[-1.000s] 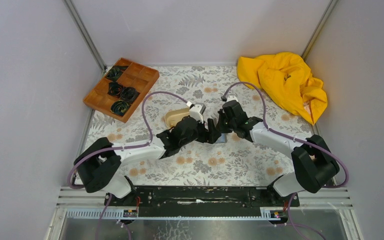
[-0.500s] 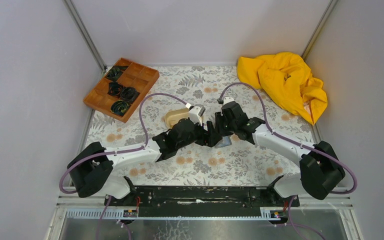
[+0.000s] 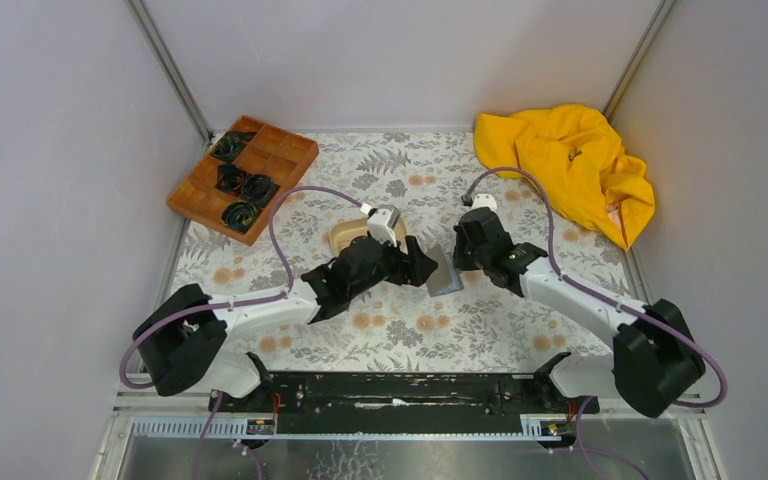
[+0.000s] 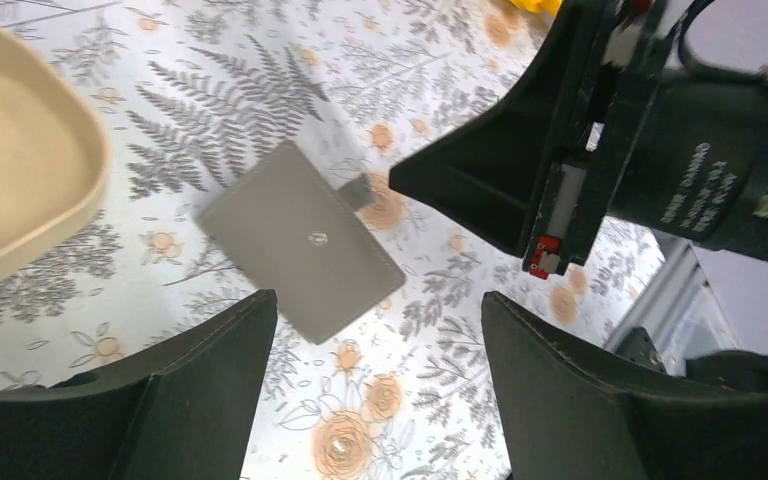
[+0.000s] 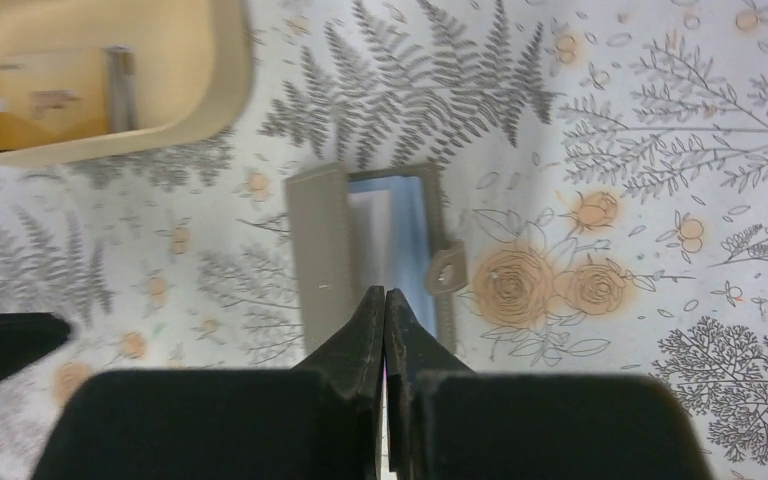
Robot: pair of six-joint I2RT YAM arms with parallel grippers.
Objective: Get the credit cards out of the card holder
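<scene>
Count:
- 2 grippers: left gripper (image 4: 370,305), right gripper (image 5: 385,295).
- 1 card holder (image 4: 300,240); cards inside it can't be counted.
- 1 beige oval tray (image 5: 228,70), 2 cards showing in it: 1 yellow card (image 5: 45,110), 1 grey card (image 5: 120,75) seen only as a narrow strip.
- 1 brown compartment tray (image 3: 285,150) holding 4 black coiled bundles (image 3: 258,187).
- 1 yellow cloth (image 3: 570,165).
</scene>
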